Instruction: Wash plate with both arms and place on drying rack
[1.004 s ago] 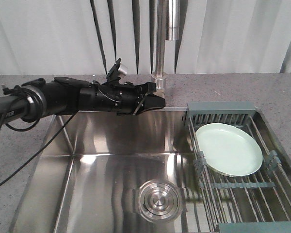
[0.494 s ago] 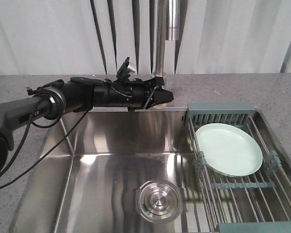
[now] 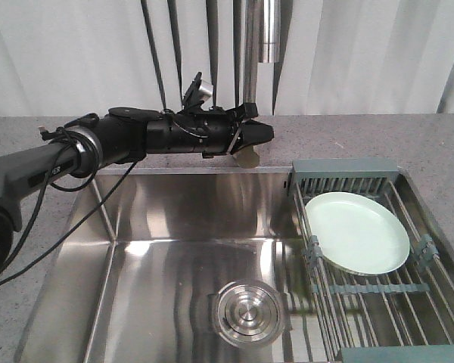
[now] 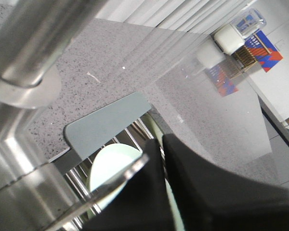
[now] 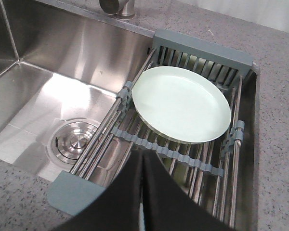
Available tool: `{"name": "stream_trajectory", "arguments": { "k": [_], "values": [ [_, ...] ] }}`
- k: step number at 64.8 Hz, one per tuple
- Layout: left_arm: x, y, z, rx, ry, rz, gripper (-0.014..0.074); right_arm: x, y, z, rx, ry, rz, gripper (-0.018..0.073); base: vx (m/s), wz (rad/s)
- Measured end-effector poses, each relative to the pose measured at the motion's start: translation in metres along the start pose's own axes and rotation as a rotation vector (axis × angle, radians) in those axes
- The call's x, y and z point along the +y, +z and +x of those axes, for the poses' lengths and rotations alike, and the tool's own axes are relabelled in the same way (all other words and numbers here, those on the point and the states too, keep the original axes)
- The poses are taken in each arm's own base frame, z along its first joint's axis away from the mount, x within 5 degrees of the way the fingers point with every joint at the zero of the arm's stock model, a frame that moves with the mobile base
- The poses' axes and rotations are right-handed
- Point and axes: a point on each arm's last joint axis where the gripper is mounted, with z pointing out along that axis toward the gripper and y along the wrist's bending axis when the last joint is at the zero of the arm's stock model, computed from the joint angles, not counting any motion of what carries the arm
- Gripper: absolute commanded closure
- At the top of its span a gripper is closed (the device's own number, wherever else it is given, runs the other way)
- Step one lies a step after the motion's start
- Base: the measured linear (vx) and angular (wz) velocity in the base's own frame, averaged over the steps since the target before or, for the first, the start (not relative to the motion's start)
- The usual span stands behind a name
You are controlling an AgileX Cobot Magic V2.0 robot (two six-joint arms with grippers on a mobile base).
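Note:
The pale green plate (image 3: 357, 232) lies flat on the wires of the drying rack (image 3: 345, 168), which spans the right end of the sink. My left gripper (image 3: 266, 136) is shut and holds nothing. It hovers over the counter just in front of the faucet post, left of the rack. In the left wrist view its fingertips (image 4: 161, 138) meet above the plate (image 4: 111, 163) and the rack's end bar (image 4: 106, 125). My right gripper (image 5: 142, 155) is shut and empty, above the rack's near end (image 5: 192, 159), with the plate (image 5: 180, 103) beyond it. It does not show in the front view.
A steel faucet (image 3: 250, 60) rises behind the sink, and its base (image 4: 24, 91) is close beside my left gripper. The steel sink basin (image 3: 174, 212) has a round drain (image 3: 246, 311). Grey speckled counter surrounds it. The left arm's cables hang over the sink's left edge.
The left arm has risen and reached further right, from over the sink's back edge to beside the faucet post. The plate has not moved.

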Motion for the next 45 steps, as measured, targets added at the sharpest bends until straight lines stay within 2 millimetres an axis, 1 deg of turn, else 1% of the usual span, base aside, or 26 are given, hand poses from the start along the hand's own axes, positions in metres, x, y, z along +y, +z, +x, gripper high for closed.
{"name": "stream_trajectory", "arguments": {
  "k": [4, 11, 18, 23, 30, 39, 45],
  "values": [
    [-0.002, -0.002, -0.001, 0.009, 0.000, 0.018, 0.0575, 0.000, 0.000, 0.000, 0.000, 0.000, 0.000, 0.0564, 0.00, 0.00],
    [-0.013, -0.008, -0.001, 0.047, 0.009, 0.080, 0.0575, 0.000, 0.000, 0.000, 0.000, 0.000, 0.000, 0.0564, 0.00, 0.00],
    [-0.029, -0.019, -0.005, 0.087, 0.020, 0.143, 0.0575, 0.000, 0.000, 0.000, 0.000, 0.000, 0.000, 0.0564, 0.00, 0.00],
    [-0.037, -0.029, -0.008, 0.122, 0.033, 0.150, 0.0575, 0.000, 0.000, 0.000, 0.000, 0.000, 0.000, 0.0564, 0.00, 0.00],
    [-0.042, -0.047, -0.011, 0.207, 0.051, 0.094, 0.0575, 0.000, 0.000, 0.000, 0.000, 0.000, 0.000, 0.0564, 0.00, 0.00],
    [-0.047, -0.076, -0.012, 0.350, 0.134, -0.066, 0.0575, 0.000, 0.000, 0.000, 0.000, 0.000, 0.000, 0.0564, 0.00, 0.00],
    [-0.063, -0.099, -0.016, 0.391, 0.194, -0.164, 0.0575, 0.000, 0.000, 0.000, 0.000, 0.000, 0.000, 0.0564, 0.00, 0.00]
  ]
}}
